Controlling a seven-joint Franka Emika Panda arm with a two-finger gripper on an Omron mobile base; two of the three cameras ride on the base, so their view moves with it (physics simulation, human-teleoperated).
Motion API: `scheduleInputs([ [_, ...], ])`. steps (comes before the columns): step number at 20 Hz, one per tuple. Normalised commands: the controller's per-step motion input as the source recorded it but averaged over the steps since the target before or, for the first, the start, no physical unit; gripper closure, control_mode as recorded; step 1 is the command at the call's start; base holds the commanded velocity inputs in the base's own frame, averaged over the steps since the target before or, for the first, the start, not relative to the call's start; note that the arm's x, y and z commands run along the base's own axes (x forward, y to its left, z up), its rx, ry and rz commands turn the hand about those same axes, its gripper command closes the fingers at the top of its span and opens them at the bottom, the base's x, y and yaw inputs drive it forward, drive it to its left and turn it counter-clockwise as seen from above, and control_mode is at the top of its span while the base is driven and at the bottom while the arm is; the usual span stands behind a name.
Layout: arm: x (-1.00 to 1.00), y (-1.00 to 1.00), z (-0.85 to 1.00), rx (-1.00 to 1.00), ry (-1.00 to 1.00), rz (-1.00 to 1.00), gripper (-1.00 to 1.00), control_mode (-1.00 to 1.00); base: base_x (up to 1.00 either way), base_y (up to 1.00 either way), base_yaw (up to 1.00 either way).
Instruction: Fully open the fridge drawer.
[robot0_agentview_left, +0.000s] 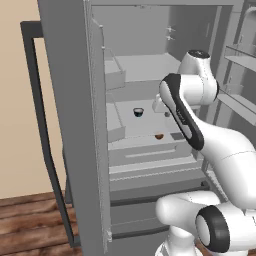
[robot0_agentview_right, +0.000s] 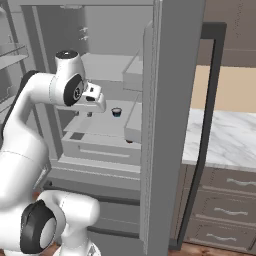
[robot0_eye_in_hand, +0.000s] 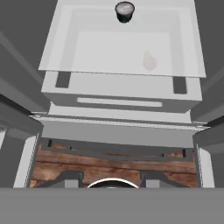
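The fridge (robot0_agentview_left: 70, 100) was seen with both doors swung wide, its pale shelves exposed. The fridge drawer (robot0_agentview_left: 145, 154) sat low in the compartment, below the shelf carrying a small dark cup (robot0_agentview_left: 138, 112), and its flat front panel with the thin pale strip was turned toward the robot. In the left base view the drawer was partly hidden behind the arm, and a small brown item (robot0_agentview_left: 159, 136) was visible inside it, below the shelf; in the right base view the drawer (robot0_agentview_right: 102, 148) was shown more fully, while the item was mostly concealed by the door bin (robot0_agentview_right: 132, 125). The long dark bar handle (robot0_agentview_left: 45, 145) of the left door appeared in the left base view, and that of the right door (robot0_agentview_right: 202, 135) in the right base view, along with a marble counter (robot0_agentview_right: 225, 135) and darker cabinet drawers (robot0_agentview_right: 225, 210) beyond it. From the hand view the drawer (robot0_eye_in_hand: 120, 101) was looked down on from above and in front, with the cup (robot0_eye_in_hand: 124, 12) at the back of the shelf over it and wooden floor (robot0_eye_in_hand: 87, 164) beneath. The gripper (robot0_agentview_right: 89, 114) was held above and in front of the drawer, apart from it; whether its fingers were spread or pressed together could not be told, nothing being visibly held.
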Motion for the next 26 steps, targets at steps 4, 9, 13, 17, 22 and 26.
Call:
scheduleInputs([
  [4, 0.0, 0.0, -0.16, 0.0, 0.03, 0.0, -1.0, -1.0, 0.0, 0.0, 0.0],
  [9, -0.03, 0.0, -0.4, -0.01, 0.03, 0.0, -1.0, -1.0, 0.0, 0.0, 0.0],
  [13, 0.0, 0.0, 0.0, 0.0, 0.0, 0.0, -1.0, 1.0, -0.16, 0.0, 0.0],
  [17, 0.0, 0.0, 0.0, 0.0, 0.0, 0.0, -1.0, 1.0, -0.28, 0.0, 0.0],
  [22, 0.0, 0.0, 0.0, 0.0, 0.0, 0.0, -1.0, 1.0, -0.24, 0.0, 0.0],
  [26, 0.0, 0.0, 0.0, 0.0, 0.0, 0.0, -1.0, 1.0, 0.0, 0.0, 0.0],
])
